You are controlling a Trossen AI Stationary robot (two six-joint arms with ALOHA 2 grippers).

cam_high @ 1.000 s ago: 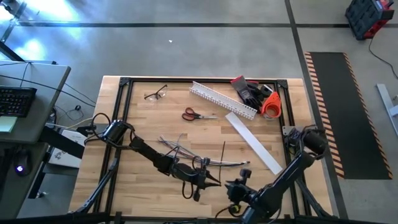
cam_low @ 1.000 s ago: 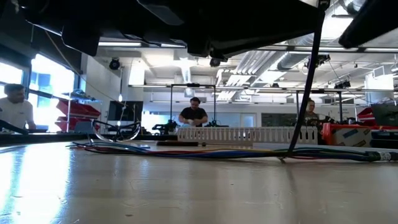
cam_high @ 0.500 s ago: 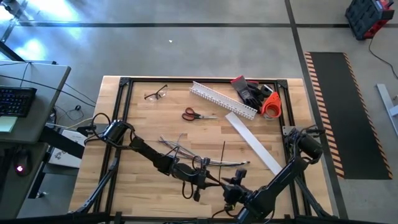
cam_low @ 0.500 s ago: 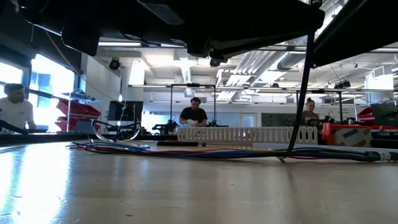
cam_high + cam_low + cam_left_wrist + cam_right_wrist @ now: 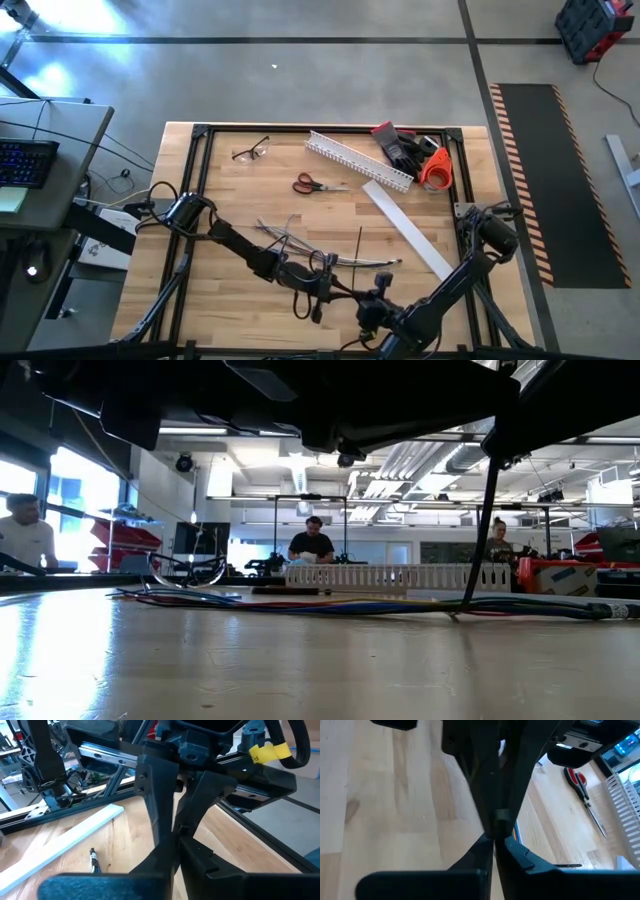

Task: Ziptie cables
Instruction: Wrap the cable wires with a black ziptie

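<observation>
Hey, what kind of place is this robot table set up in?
Probably a robotics lab or workshop: a bare concrete floor, exposed ceiling ducts, and people at benches beyond the wooden table.

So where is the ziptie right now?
In the high view the ziptie slants up as a thin black strip from mid-table to the gripper fingertips, across the cables and left of the flat white cover strip; the left gripper holds its upper end.
</observation>
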